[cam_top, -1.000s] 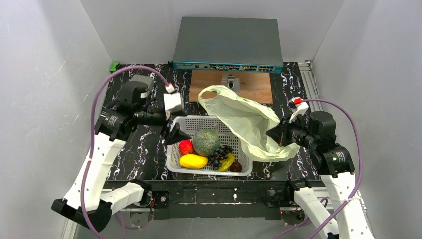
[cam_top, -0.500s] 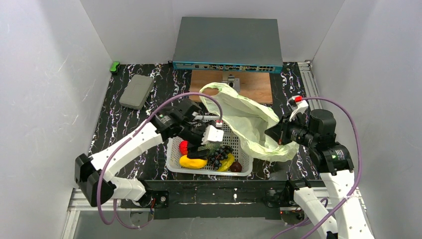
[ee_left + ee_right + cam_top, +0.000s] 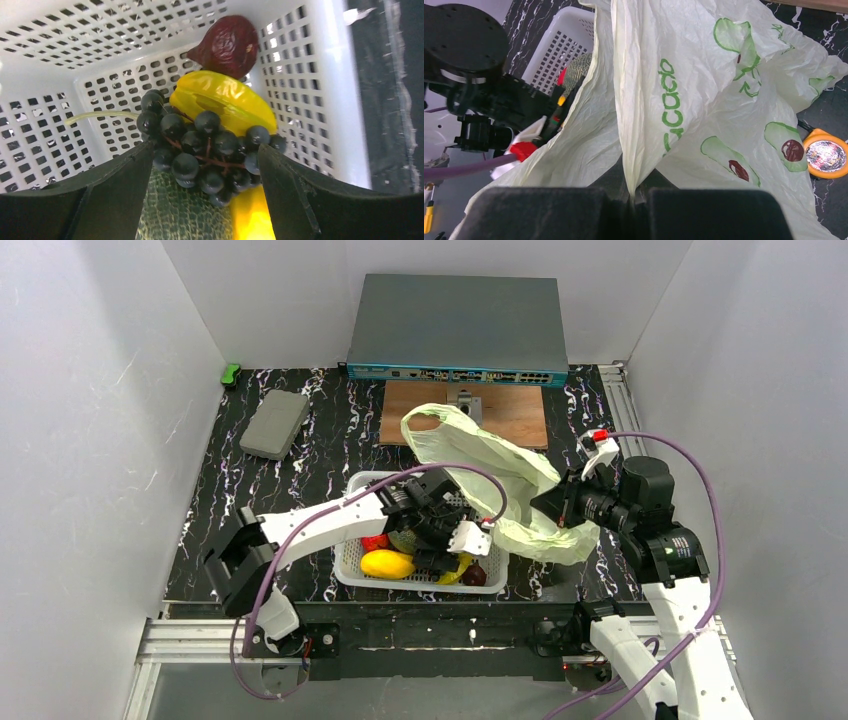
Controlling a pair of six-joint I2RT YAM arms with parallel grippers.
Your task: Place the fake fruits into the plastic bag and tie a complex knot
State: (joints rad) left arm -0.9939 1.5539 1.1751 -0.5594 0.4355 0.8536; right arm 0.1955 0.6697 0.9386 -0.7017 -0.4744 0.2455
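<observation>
Black marbled table (image 3: 310, 450): at six o'clock sits the white basket (image 3: 350, 565), where the left gripper (image 3: 205, 150) holds its jaws apart, flanking the grapes (image 3: 207, 122) (star fruit just behind). At four o'clock the right gripper (image 3: 636, 197) is clamped on the plastic bag (image 3: 704, 75).

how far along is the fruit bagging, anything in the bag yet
Done: the right gripper has the plastic bag pinched and held up next to the white basket. In hand: the left gripper is down in the basket, jaws open either side of the grapes, not closed on them. Left: every fruit, since melon, mango, star fruit and plum lie in the basket; then the knot.
</observation>
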